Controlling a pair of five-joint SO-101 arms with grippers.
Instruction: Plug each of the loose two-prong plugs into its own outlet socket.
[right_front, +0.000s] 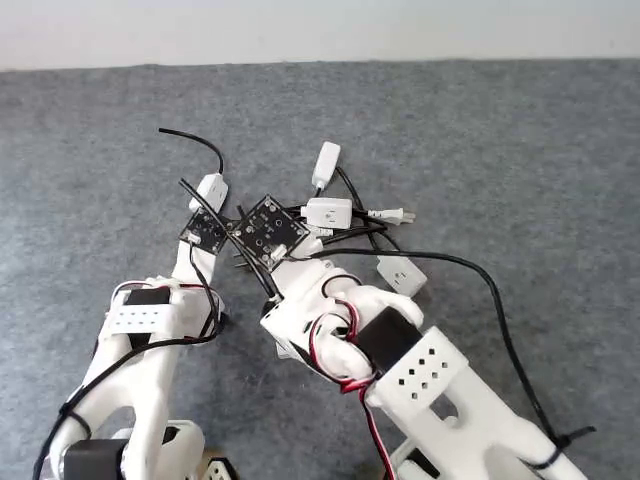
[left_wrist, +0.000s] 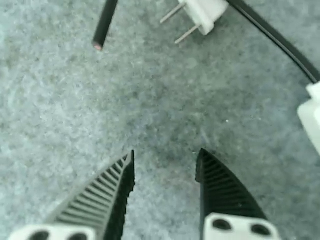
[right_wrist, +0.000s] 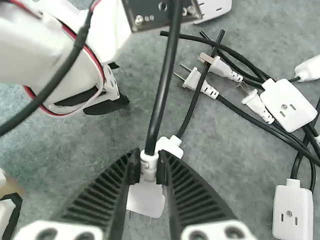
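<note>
On the grey, felt-like table surface (right_front: 520, 150) lies a tangle of black cables (right_front: 440, 259) with white plastic outlet sockets (right_front: 328, 212) and white two-prong plugs (right_wrist: 197, 82) at their ends. Seen from the right wrist, the right gripper (right_wrist: 147, 161) is clenched on one white plug with a thick black cable (right_wrist: 145, 200). Its black ribbed fingers (right_wrist: 110, 195) press on both sides of the plug body. The cable runs away from the gripper, and two small prong tips show at the end of the body that faces the wrist.

Near it, three more loose plugs lie side by side among the cables, just beside a square white socket (right_wrist: 287, 105). A longer white socket (right_wrist: 292, 212) lies apart from them.

The left gripper (left_wrist: 166, 154) rests released on bare surface, with its two fingers apart and nothing between them. Ahead of it lie a loose white plug (left_wrist: 200, 12) with both prongs free and the loose end of a black cable (left_wrist: 105, 22).

From above, the left arm (right_front: 150, 340) and the right arm (right_front: 400, 360) come close together at the middle of the table, and the sockets are spread just beyond them.
</note>
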